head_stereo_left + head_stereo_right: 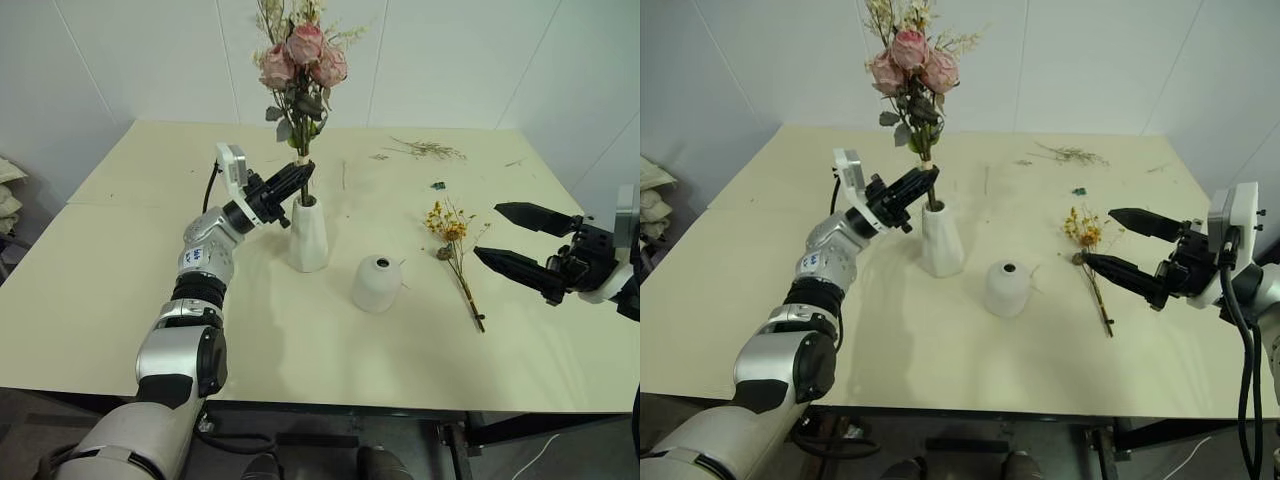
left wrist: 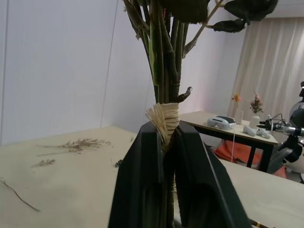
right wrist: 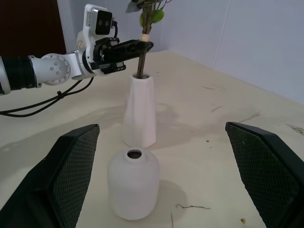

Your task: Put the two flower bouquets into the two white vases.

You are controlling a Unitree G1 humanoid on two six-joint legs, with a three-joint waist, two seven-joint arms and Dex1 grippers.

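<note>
Left hand (image 1: 300, 177) clenched on rose bouquet (image 1: 303, 60) stems, seating them in tall vase (image 1: 307, 233), frame centre; right hand (image 1: 518, 240) released, waiting.

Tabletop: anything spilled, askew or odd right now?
Loose dried twigs lie scattered at the table's far side, with small bits nearer the middle. The yellow sprig lies flat beside the empty squat vase. The tall vase stands upright with the rose bouquet in its mouth.
</note>
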